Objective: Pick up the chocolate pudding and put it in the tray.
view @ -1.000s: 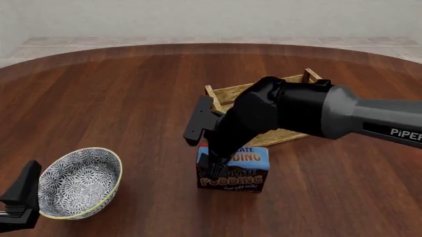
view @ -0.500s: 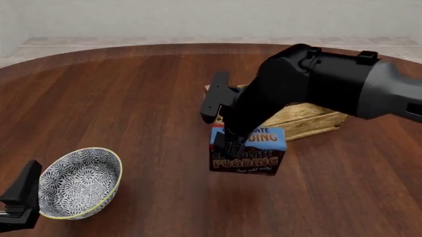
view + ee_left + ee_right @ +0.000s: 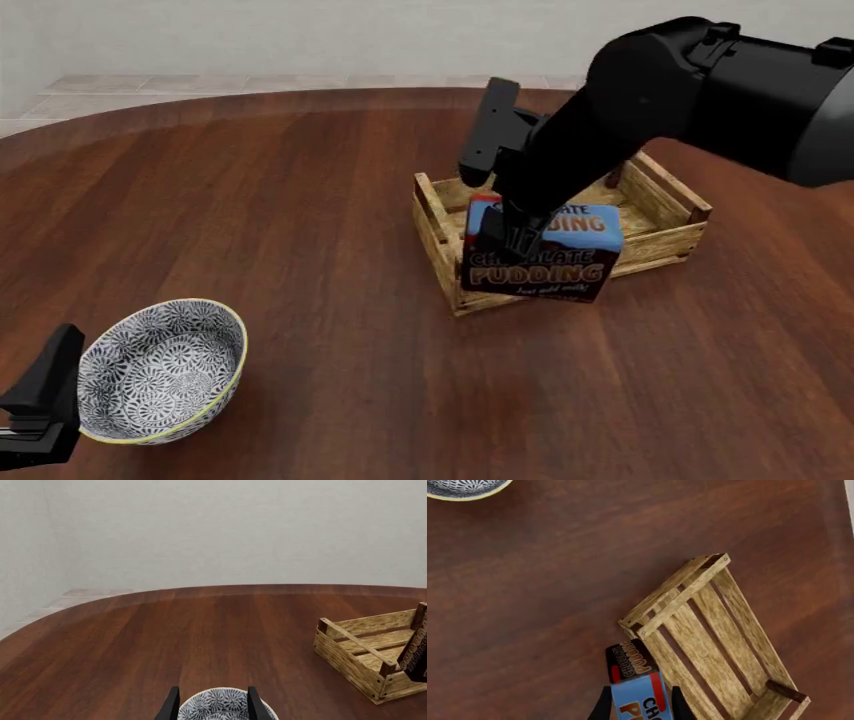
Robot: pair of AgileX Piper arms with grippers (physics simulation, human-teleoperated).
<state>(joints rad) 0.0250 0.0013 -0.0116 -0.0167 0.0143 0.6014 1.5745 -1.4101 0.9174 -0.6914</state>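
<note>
Right end effector (image 3: 511, 236) clamped on chocolate pudding (image 3: 545, 254) above tray (image 3: 667, 197); left end effector (image 3: 211, 706) parted, empty.

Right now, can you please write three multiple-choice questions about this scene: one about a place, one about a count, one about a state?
1. Where is the chocolate pudding?
A. Inside the bowl
B. Held above the near edge of the tray
C. Lying flat on the table

2. How many bowls are visible?
A. One
B. Two
C. Three

3. What is the right gripper doing?
A. Open and holding nothing
B. Holding the bowl
C. Shut on the pudding

Answers:
1 B: the box hangs over the tray near rim.
2 A: only the patterned bowl shows.
3 C: its fingers clamp the box sides in the right wrist view.
</note>
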